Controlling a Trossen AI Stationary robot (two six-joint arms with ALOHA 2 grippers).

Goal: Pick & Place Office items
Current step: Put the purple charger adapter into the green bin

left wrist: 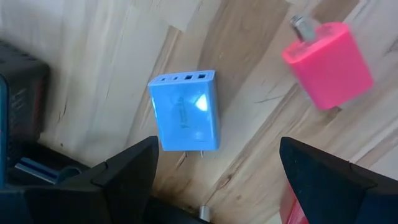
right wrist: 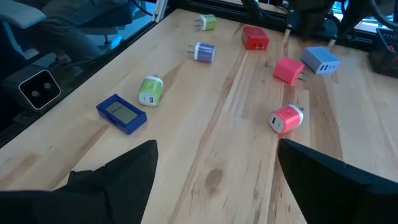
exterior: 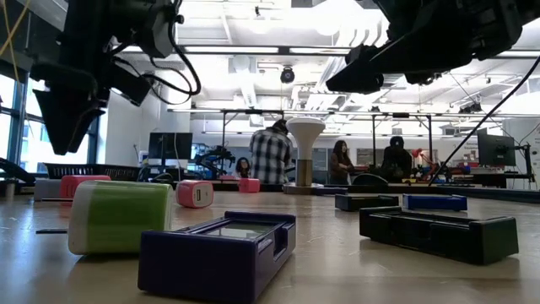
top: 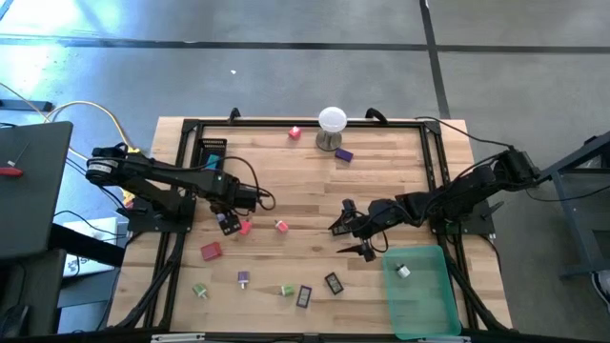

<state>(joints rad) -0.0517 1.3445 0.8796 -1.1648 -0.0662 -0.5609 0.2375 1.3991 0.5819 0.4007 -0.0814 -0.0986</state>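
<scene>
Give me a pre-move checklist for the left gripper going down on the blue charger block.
1. Left gripper open: ok, both dark fingers stand wide apart in its wrist view.
2. Light blue rectangular charger block between the finger lines: ok, it lies flat on the wooden table ahead of the gap.
3. Neighbour clear: ok, the pink cube-shaped plug adapter lies apart from the block.
4. Right gripper out of the way: ok, open, hovering near the green translucent plastic bin.
5. Bin free to receive: ok, only one small white piece inside.
6. Height above the block: a few centimetres.
</scene>
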